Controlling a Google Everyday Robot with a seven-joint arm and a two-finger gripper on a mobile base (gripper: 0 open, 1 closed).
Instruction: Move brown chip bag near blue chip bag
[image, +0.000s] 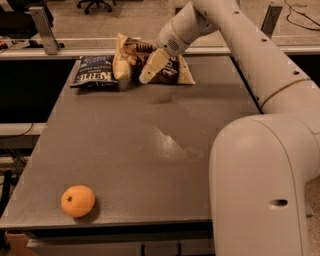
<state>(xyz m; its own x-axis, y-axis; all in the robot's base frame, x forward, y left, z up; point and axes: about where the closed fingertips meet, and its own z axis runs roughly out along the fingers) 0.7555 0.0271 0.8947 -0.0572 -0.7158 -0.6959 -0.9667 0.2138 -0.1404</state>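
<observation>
The brown chip bag (172, 70) lies crumpled at the far side of the table, with one cream end (121, 60) standing up beside the blue chip bag (95, 72). The two bags touch or nearly touch. My gripper (148, 72) is over the middle of the brown bag, right at its surface. It is open; one cream finger (154, 64) points down to the left across the bag, and the other is hidden behind it.
An orange (78, 200) sits near the table's front left corner. The grey table (150, 150) has its front edge at the bottom and its left edge beside a dark gap. My arm's large white links (265, 165) fill the right side.
</observation>
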